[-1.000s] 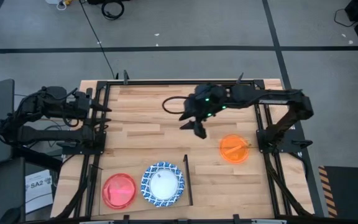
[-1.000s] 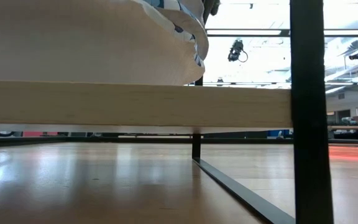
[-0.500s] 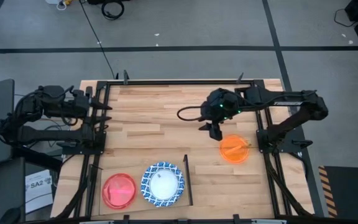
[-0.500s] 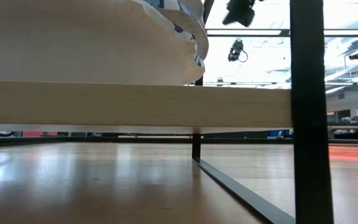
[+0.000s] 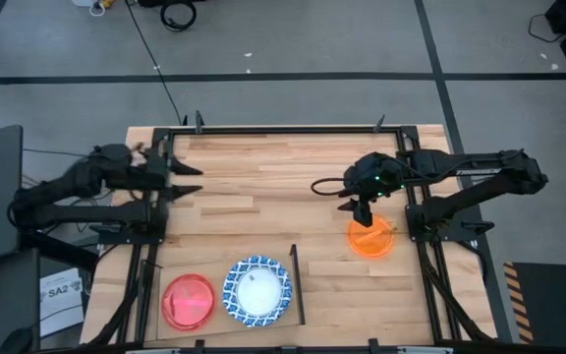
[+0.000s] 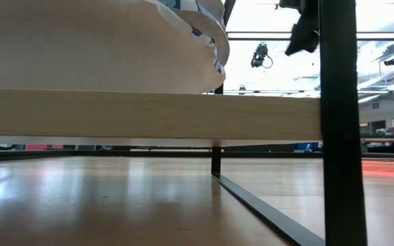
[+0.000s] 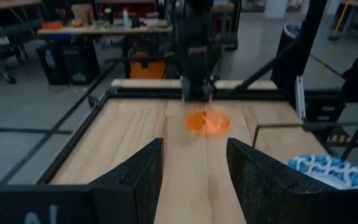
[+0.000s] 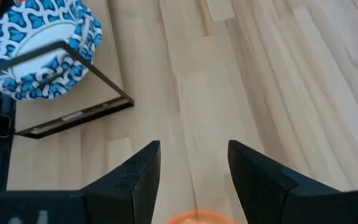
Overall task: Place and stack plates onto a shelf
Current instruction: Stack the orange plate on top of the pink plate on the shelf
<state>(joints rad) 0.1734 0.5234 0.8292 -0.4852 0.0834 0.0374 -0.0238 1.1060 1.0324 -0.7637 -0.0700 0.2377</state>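
Table: I see the striped wooden tabletop (image 5: 254, 187) | Right gripper (image 5: 364, 214): arm stretched, fingers apart and empty, over far edge of orange plate (image 5: 370, 237), moved right from centre | Left gripper (image 5: 187, 181): apart, empty, now reaching out at left side | Shelf (image 5: 219, 264): near-left, carries blue-and-white plate (image 5: 257, 291) and red plate (image 5: 188, 301)
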